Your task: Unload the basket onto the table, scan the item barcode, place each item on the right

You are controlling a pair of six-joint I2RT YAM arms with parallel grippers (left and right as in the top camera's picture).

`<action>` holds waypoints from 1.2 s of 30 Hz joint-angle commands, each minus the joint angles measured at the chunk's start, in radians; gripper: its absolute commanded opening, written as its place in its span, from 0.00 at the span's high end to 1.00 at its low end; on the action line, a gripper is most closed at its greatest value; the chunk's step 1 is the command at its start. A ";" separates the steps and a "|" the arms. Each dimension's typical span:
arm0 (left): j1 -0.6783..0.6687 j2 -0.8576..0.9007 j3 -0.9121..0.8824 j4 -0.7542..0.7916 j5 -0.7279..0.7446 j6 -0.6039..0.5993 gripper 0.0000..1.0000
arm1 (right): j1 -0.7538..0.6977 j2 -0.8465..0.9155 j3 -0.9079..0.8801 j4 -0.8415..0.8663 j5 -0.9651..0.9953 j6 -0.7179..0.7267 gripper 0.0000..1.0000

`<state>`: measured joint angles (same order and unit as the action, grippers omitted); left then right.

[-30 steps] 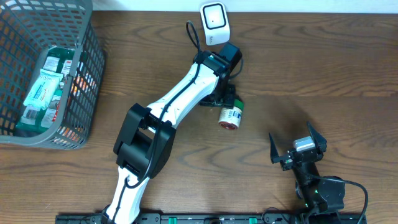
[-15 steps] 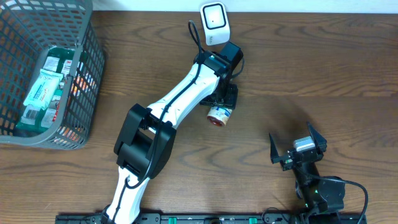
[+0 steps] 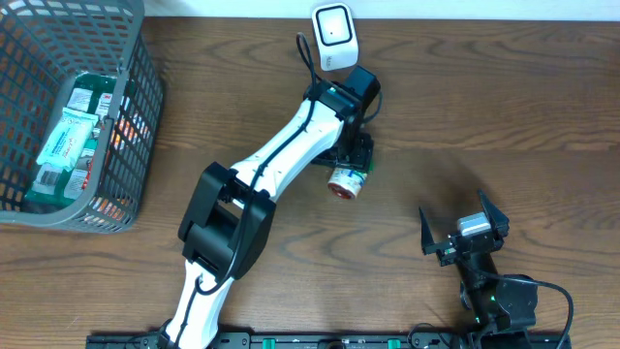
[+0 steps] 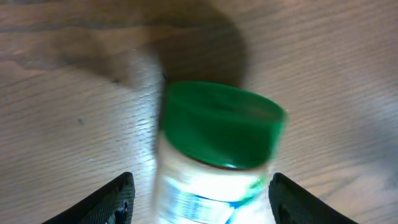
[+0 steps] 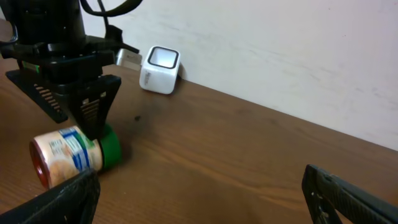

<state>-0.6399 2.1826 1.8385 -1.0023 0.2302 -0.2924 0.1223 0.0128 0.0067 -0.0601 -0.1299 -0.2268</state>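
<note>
Plainly, the left gripper point(image 4: 202, 186) has its jaws spread, holding nothing. In the left wrist view its two dark fingers point(image 4: 118, 199) stand on either side of a jar point(image 4: 217, 143), with bare wood showing between the left-hand finger and the jar. The other finger sits very near the jar's side, and the blur hides whether it touches. The jar lies on its side on the table point(image 3: 484, 107). Its green lid point(image 5: 111, 149) is under the gripper and its reddish bottom end points away from it, toward the front of the table. From the right wrist camera, the left gripper point(image 5: 87, 106) stands upright over the lid end of the jar point(image 5: 65, 155).

The white left arm point(image 3: 281, 155) reaches from the near edge of the table to a spot just in front of the scanner point(image 3: 332, 37), a small white box with a dark window (its cable loops beside the wrist). The jar point(image 3: 344, 181) is near the scanner, not touching it.

Well apart on the right, the right gripper point(image 3: 463, 233) is held above the table with its jaws wide and empty. At the far left, a grey basket point(image 3: 136, 97) holds several packets point(image 3: 68, 136).
</note>
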 commanded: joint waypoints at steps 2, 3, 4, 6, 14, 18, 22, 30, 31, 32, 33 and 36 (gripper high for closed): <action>-0.014 -0.001 -0.014 -0.007 0.024 0.071 0.29 | 0.016 -0.004 -0.001 -0.004 0.006 0.013 0.01; -0.014 -0.001 -0.016 -0.007 0.024 0.071 0.29 | 0.016 -0.004 -0.001 -0.004 0.006 0.013 0.01; -0.014 -0.001 -0.017 -0.010 0.024 0.071 0.28 | 0.016 -0.004 -0.001 -0.004 0.006 0.013 0.01; -0.014 0.000 -0.021 -0.010 0.020 0.071 0.29 | 0.016 -0.004 -0.001 -0.004 0.006 0.013 0.01; -0.013 0.000 -0.030 -0.008 -0.006 0.074 0.29 | 0.016 -0.004 -0.001 -0.004 0.006 0.013 0.01; -0.014 0.000 -0.058 0.006 0.025 0.074 0.28 | 0.016 -0.004 -0.001 -0.004 0.006 0.013 0.01; -0.014 0.000 -0.082 0.021 0.024 0.073 0.30 | 0.016 -0.004 -0.001 -0.004 0.006 0.013 0.01; -0.015 0.000 -0.083 0.029 0.029 0.071 0.35 | 0.016 -0.004 -0.001 -0.004 0.006 0.013 0.01; -0.016 0.000 -0.083 0.029 0.045 0.071 0.35 | 0.016 -0.004 -0.001 -0.004 0.006 0.013 0.01; -0.018 0.000 -0.083 0.031 0.066 0.071 0.34 | 0.016 -0.004 -0.001 -0.004 0.006 0.013 0.01; -0.018 0.000 -0.083 0.032 0.084 0.071 0.34 | 0.016 -0.004 -0.001 -0.004 0.006 0.013 0.01; -0.019 0.000 -0.083 0.033 0.099 0.071 0.35 | 0.016 -0.004 -0.001 -0.004 0.006 0.013 0.01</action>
<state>-0.6559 2.1822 1.7592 -0.9668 0.2920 -0.2314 0.1223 0.0128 0.0067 -0.0601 -0.1299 -0.2268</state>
